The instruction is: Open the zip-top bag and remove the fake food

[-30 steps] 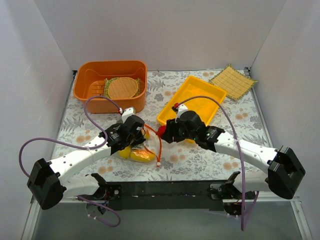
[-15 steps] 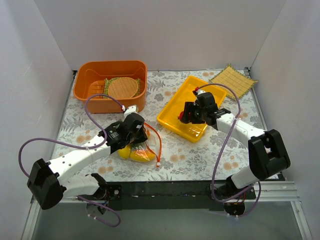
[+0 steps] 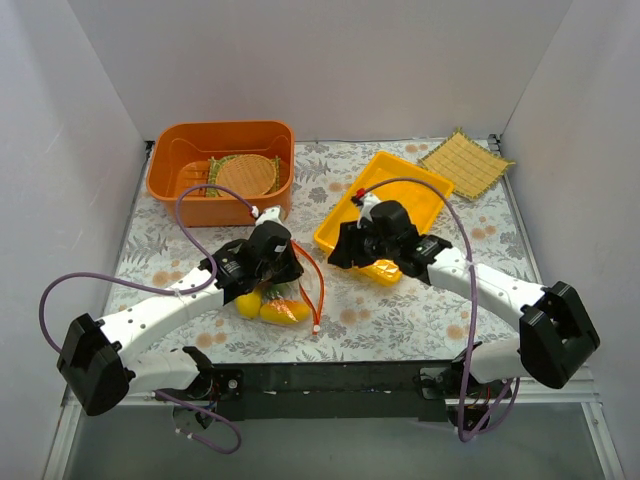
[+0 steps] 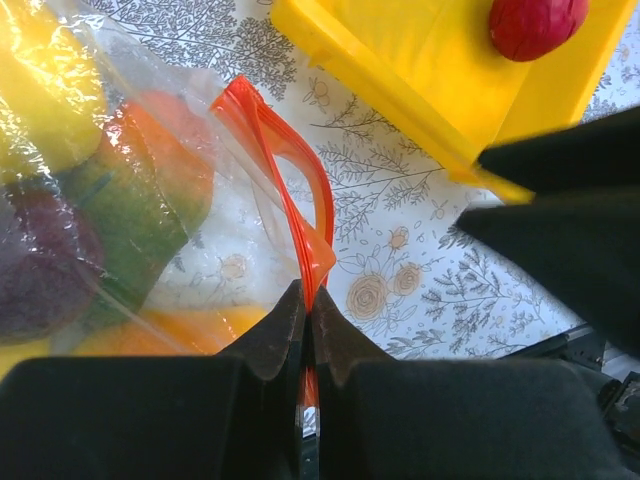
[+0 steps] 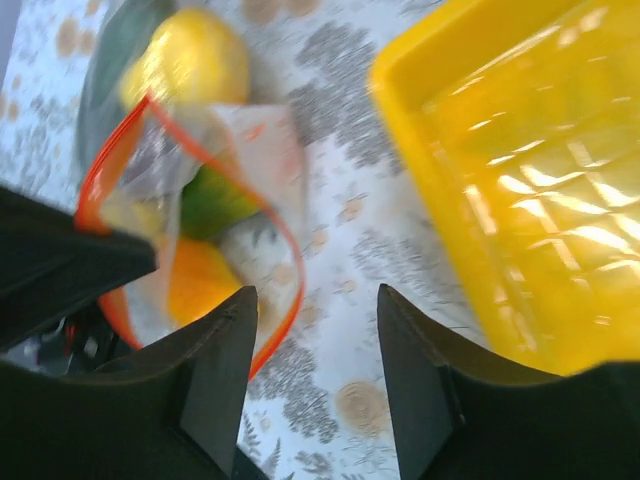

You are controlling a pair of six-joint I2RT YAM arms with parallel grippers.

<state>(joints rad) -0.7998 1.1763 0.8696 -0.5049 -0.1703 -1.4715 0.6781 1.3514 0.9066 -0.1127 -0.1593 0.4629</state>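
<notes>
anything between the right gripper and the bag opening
Nothing visible. The open right gripper faces the mouth of the zip-top bag across bare floral tablecloth. The left gripper pinches the zip strip at the mouth's edge, not across the opening.

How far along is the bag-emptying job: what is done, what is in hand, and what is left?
Done: the zip-top bag gapes open at the mouth, and one red piece lies in the yellow tray. In hand: the left gripper pinches the zip strip; the right gripper is open and empty. Left: the remaining fake food, yellow, green, orange and purple, sits inside the bag.
</notes>
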